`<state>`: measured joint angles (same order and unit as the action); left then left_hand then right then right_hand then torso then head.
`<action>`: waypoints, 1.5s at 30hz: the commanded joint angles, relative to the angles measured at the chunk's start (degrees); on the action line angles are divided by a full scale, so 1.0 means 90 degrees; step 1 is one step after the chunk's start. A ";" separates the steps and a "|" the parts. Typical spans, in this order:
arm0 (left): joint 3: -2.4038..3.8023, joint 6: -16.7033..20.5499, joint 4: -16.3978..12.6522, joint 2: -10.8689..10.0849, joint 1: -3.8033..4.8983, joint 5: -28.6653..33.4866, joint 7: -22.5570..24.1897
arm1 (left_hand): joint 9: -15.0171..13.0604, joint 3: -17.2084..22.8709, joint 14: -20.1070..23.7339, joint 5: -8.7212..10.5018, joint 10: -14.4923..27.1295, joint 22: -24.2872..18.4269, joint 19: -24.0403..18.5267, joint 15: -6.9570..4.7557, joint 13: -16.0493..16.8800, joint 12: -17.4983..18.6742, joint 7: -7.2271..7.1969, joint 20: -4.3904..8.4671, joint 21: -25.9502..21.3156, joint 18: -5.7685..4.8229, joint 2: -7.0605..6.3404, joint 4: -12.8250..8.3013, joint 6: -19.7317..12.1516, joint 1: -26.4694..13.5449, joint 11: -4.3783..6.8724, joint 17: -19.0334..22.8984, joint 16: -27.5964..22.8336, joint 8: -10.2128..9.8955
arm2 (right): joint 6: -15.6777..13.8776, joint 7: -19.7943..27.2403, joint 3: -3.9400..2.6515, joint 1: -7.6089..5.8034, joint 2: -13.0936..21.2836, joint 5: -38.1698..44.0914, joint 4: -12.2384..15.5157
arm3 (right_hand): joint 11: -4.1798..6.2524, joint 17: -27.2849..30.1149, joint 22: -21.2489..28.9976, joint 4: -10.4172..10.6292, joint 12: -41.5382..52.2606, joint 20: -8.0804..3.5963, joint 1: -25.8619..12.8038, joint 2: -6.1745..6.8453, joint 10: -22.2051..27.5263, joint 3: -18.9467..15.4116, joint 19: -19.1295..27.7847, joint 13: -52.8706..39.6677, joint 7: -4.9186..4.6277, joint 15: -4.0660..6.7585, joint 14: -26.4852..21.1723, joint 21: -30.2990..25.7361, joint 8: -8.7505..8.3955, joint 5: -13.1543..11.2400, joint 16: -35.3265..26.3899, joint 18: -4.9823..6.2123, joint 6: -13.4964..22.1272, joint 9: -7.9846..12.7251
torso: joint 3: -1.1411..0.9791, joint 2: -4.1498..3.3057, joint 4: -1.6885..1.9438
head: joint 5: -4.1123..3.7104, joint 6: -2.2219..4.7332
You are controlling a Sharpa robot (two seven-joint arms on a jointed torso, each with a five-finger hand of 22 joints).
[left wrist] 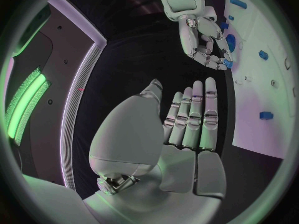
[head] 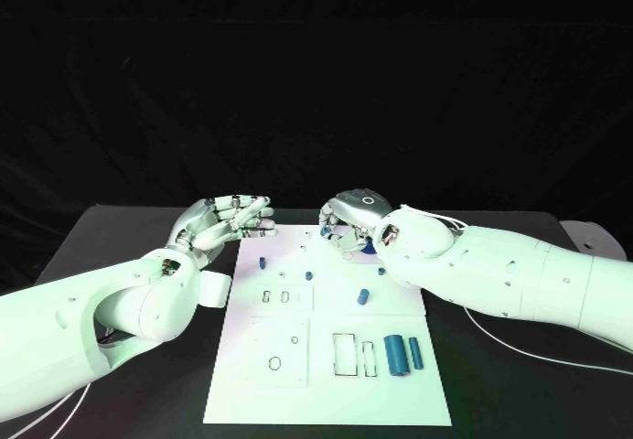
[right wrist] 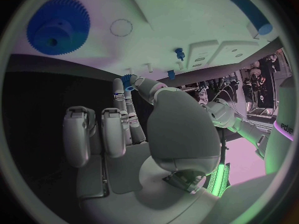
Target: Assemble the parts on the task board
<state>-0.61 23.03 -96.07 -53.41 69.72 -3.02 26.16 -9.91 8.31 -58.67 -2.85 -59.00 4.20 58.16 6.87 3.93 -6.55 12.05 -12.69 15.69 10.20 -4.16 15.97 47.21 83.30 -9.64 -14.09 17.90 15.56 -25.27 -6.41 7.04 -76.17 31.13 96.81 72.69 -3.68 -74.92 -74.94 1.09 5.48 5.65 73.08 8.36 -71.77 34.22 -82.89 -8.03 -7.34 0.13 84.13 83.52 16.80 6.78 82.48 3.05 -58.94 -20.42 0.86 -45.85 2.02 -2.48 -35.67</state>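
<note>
At the near edge of the white task board [head: 251, 393], a blue cylinder [head: 393, 353] and a slimmer blue rod [head: 415, 353] lie loose beside empty rectangular slots. Going left to right: the left hand [head: 224, 222] hovers at the board's far left corner, fingers straight and together, holding nothing. Small blue pegs [head: 262, 262] stand upright mid-board. The right hand [head: 349, 222], over the far edge, pinches a small blue part [right wrist: 129, 78] at its fingertips; a blue gear [right wrist: 58, 25] sits nearby. Assembly looks partly done, with several pieces still unplaced.
</note>
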 commanded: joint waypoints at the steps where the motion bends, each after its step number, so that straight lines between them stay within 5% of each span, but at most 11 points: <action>1: 0.0006 -0.0121 -0.0006 0.0023 0.0012 0.0009 0.0017 | 0.0009 -0.0009 -0.0020 -0.0016 0.0004 -0.0009 0.0051 0.0019 -0.0008 0.0034 0.0163 -0.0002 -0.0008 0.0040 0.0027 0.0031 -0.0039 -0.0005 -0.0052 -0.0012 0.0001 -0.0037 | -0.0251 -0.0074 -0.0002 0.0009 -0.0151 -0.0023 -0.0158 | 0.0001 -0.0066 -0.0483 0.0038 -0.0021 0.0001 -0.0008 -0.0043 -0.0008 0.0018 -0.0061 -0.0008 0.0019 0.0048 0.0353 0.0040 0.0034 0.0007 0.0039 -0.0074 -0.0002 -0.0151 | 0.0000 -0.0011 0.0009 | 0.0003 -0.0001; 18: 0.0006 -0.0140 0.0024 0.0065 0.0020 0.0010 0.0021 | 0.0010 -0.0008 -0.0016 -0.0015 0.0005 -0.0010 0.0051 0.0021 -0.0008 0.0039 0.0165 -0.0003 -0.0011 0.0039 0.0028 0.0029 -0.0041 -0.0003 -0.0054 -0.0016 -0.0002 -0.0039 | -0.0234 0.0003 -0.0003 0.0128 -0.0679 -0.0097 -0.0819 | -0.0012 -0.0070 -0.0480 0.0049 -0.0046 0.0003 -0.0034 -0.0027 0.0008 0.0016 -0.0054 -0.0008 0.0003 0.0040 0.0356 0.0039 0.0032 0.0006 0.0046 -0.0073 0.0036 -0.0173 | -0.0001 -0.0012 -0.0002 | 0.0075 -0.0015; 45: 0.0006 -0.0137 0.0058 0.0111 0.0040 0.0010 0.0010 | 0.0011 -0.0013 -0.0006 -0.0015 0.0005 -0.0014 0.0051 0.0026 -0.0007 0.0051 0.0168 -0.0006 -0.0018 0.0038 0.0026 0.0027 -0.0044 -0.0003 -0.0058 -0.0027 -0.0009 -0.0044 | -0.0117 0.0080 -0.0002 0.0171 -0.0895 -0.0183 -0.1007 | -0.0023 -0.0048 -0.0463 0.0079 -0.0070 0.0009 -0.0087 0.0000 0.0016 0.0001 -0.0036 -0.0012 -0.0008 0.0029 0.0352 0.0029 0.0031 0.0001 0.0041 -0.0068 0.0073 -0.0199 | -0.0004 -0.0021 -0.0016 | 0.0111 -0.0068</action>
<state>-0.61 22.78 -95.50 -52.55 69.96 -3.01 25.94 -9.86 8.31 -58.67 -2.85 -59.00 4.16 58.16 6.87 3.93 -6.44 12.05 -12.69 15.69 10.20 -4.16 15.97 47.21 83.30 -9.64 -14.28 17.90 15.55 -27.11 -6.14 6.98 -74.75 23.21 95.14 63.76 -3.70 -74.95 -74.95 1.41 5.04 5.65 73.06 8.39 -71.75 34.20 -82.88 -8.10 -7.42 0.13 84.12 83.52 16.87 6.50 82.71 3.06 -58.26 -20.48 0.83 -46.02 1.91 -1.52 -36.22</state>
